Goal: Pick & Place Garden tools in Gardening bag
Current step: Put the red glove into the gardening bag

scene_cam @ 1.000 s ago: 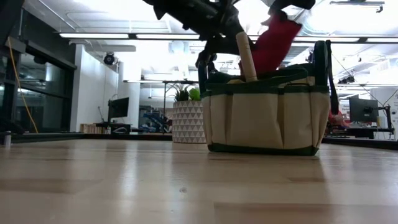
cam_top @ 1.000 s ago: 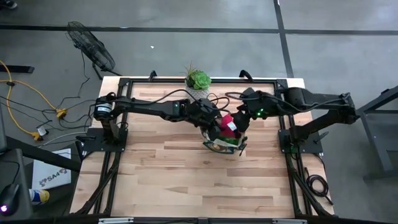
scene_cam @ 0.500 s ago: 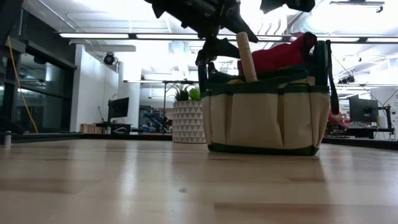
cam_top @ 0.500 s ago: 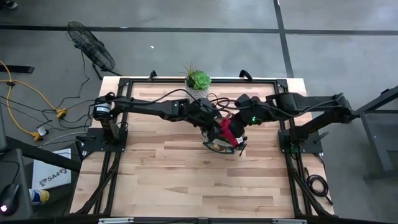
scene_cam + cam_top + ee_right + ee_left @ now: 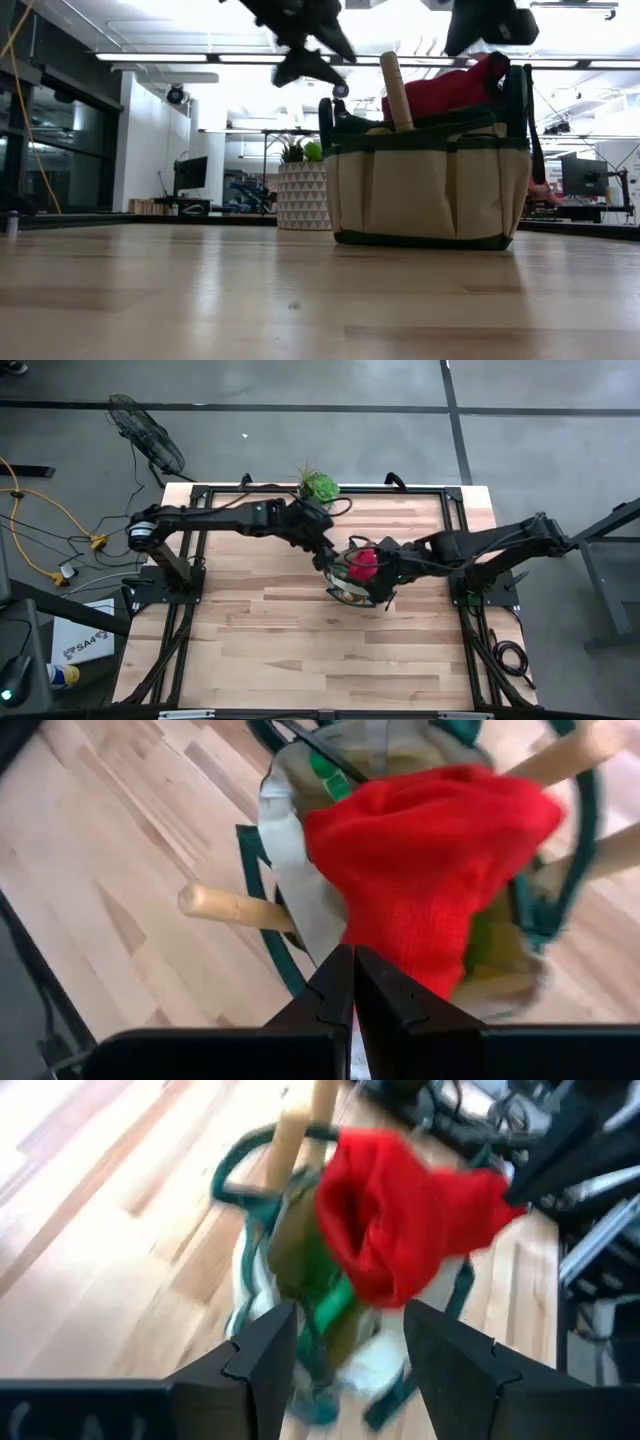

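High view: we see the gardening bag (image 5: 358, 578) mid-desk (image 5: 300, 650) w/ the red glove (image 5: 362, 558) lying on top of its mouth; no loose tools on the boards, so we judge the task nearly done (glove may need tucking in). Left gripper (image 5: 322, 554) sits just beside the bag's rim, arm stretched across from the left. Right gripper (image 5: 385, 565) is at the bag's right edge, arm reaching in low.

Low view: glove (image 5: 445, 88) humps over the rim, a wooden handle (image 5: 397, 92) sticks up beside it; both grippers hang above the bag, clear of it.

Left wrist view: fingers (image 5: 268, 1348) spread, nothing between them, bag and glove below.

Right wrist view: fingers (image 5: 335, 985) pressed together, empty, glove just past the tips; another wooden handle (image 5: 232, 907) pokes out sideways.
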